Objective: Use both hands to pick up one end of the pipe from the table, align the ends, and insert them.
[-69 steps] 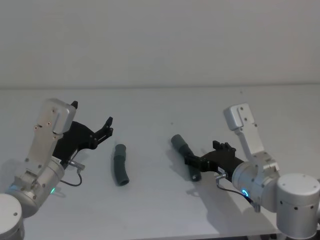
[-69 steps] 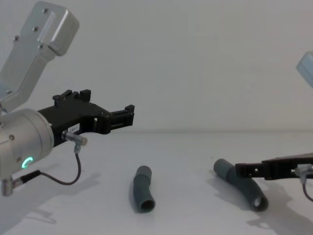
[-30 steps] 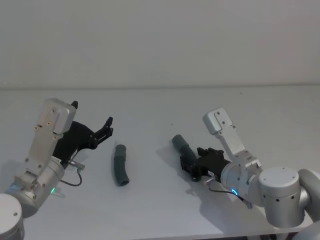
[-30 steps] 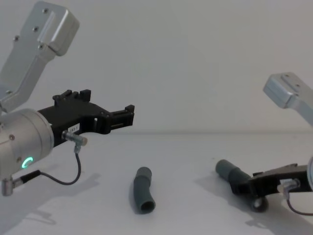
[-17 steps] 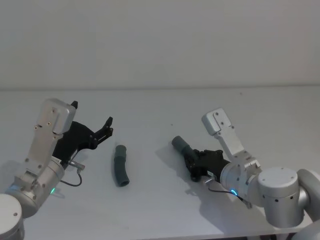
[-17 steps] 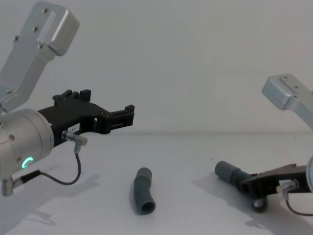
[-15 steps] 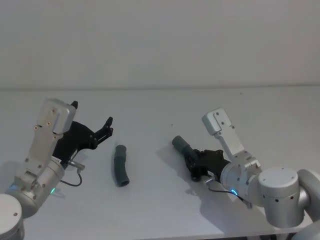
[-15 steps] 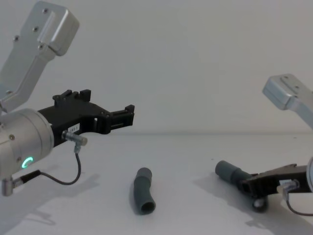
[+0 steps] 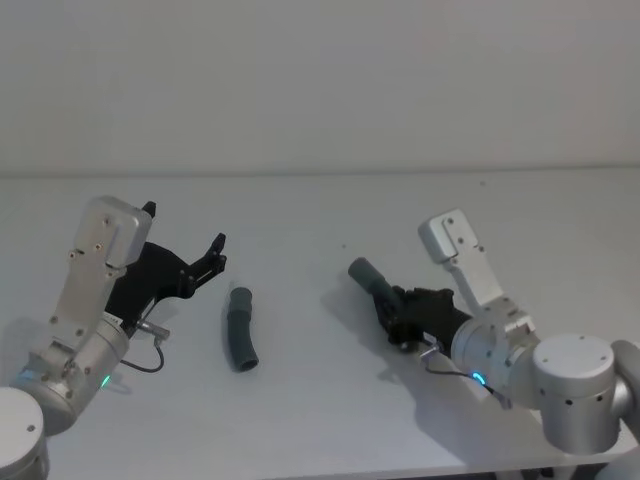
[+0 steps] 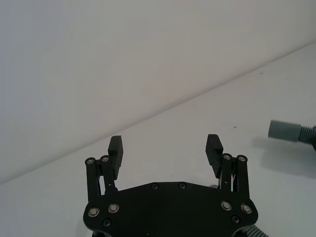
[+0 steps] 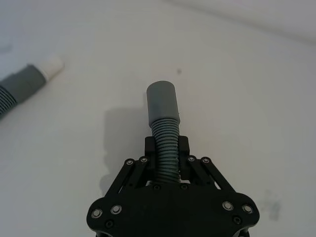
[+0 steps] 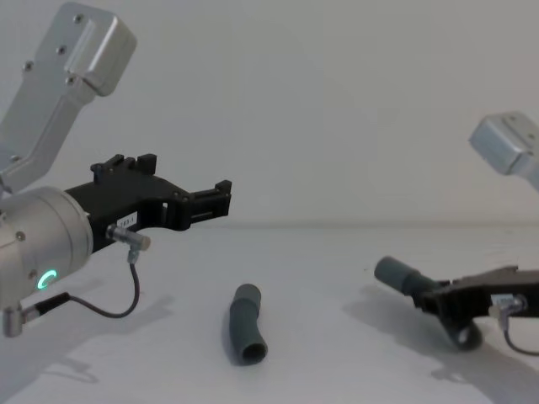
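The right gripper [image 9: 395,312] reaches in low over the right part of the table [image 9: 300,205], its jaws pinching the ribbed middle of the right hose piece [image 11: 164,133]. The smooth grey cuff [image 11: 162,98] of this piece projects beyond the fingertips and points away from the robot and toward its left; it stands clear of the table and casts a shadow beside it. In the chest view the piece slopes down from the cuff to its other end, and whether that end touches the table cannot be told. The left hose piece [image 9: 240,330] lies flat on the table between the two grippers, nearer the left one and well apart from the held piece; its far end carries a white plug tip [image 11: 52,66]. The left gripper [image 9: 185,238] hovers above the table's left part, jaws spread wide and empty, near the left hose piece but not touching it. A green ring light [image 12: 42,279] glows on its silver wrist.
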